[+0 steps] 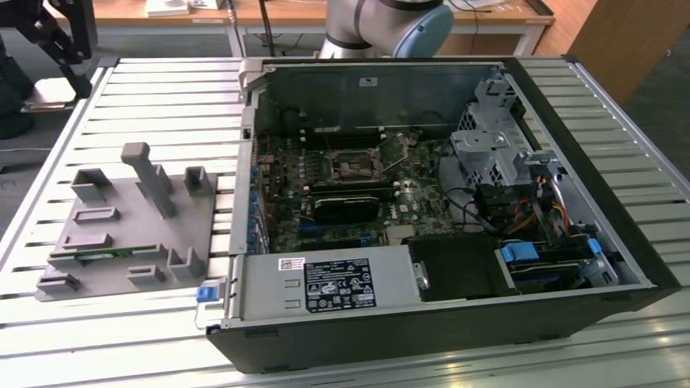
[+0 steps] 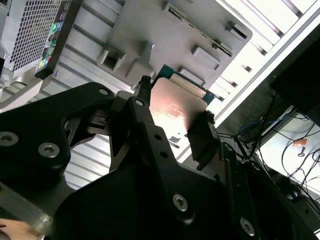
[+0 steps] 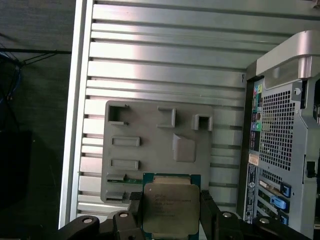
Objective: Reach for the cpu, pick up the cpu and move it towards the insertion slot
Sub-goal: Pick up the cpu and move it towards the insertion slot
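Silver-grey metal tops the square, green-edged cpu, pinched firmly by the gripper.

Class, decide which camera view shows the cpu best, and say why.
The first wrist view: the cpu faces the camera, its silver top plain between the fingers of the pincer. The second wrist view catches it slanted, glare-washed, partly behind the pincer. The exterior view shows the insertion slot.

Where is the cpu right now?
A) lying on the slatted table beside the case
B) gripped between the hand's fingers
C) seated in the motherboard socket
B: in the first wrist view the cpu sits clamped between the fingers of the hand, with the grey fixture plate beyond it.
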`<control>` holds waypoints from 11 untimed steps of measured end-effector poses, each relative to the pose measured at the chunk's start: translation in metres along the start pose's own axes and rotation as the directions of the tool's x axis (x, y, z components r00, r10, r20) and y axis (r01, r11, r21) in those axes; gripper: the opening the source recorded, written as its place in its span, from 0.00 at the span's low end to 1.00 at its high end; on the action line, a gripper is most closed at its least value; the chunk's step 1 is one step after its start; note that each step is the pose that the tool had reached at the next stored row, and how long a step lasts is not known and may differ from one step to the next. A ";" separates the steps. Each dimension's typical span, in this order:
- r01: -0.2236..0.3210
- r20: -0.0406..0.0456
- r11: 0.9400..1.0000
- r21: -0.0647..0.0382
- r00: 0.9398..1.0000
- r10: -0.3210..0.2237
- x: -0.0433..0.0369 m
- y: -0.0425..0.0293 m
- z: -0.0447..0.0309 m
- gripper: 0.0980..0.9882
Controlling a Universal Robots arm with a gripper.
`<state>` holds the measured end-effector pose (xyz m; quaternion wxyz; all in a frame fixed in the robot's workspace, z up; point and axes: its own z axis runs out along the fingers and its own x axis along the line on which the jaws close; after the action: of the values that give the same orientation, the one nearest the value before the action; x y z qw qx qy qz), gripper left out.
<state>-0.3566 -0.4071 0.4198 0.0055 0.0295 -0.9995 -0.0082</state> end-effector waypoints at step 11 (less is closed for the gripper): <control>0.000 0.000 1.000 0.000 1.000 0.000 -0.0209 -0.0012 -0.0002 0.50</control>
<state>-0.3357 -0.4070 0.4198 0.0055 0.0294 -0.9995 -0.0082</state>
